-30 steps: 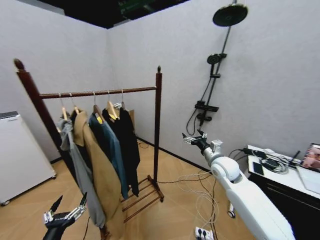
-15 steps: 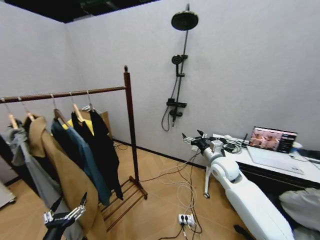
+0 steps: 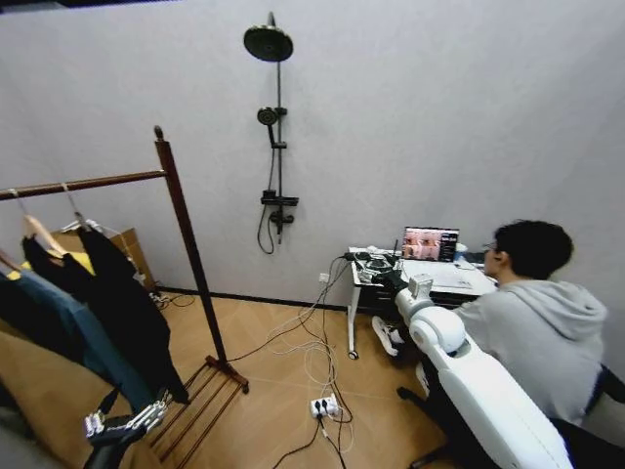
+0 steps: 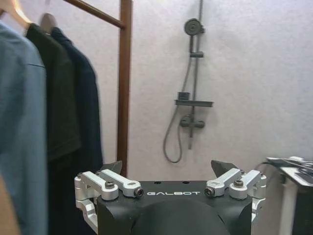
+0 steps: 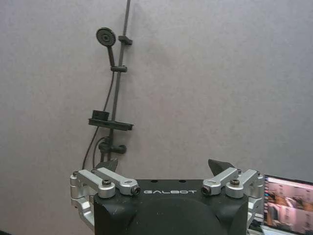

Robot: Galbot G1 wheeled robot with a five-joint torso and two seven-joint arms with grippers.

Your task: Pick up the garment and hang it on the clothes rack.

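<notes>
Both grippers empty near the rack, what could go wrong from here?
1. Loose cables and a power strip lie on the floor by the clothes rack; the base might snag them.
2. A seated person sits right beside the right arm, whose right gripper is raised with jaws open; a swing could hit them.
3. The garment hangs packed against other clothes, so the open left gripper may grab the wrong one.

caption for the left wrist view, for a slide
Open left gripper empty before the clothes rack, with hung jackets beside it.
</notes>
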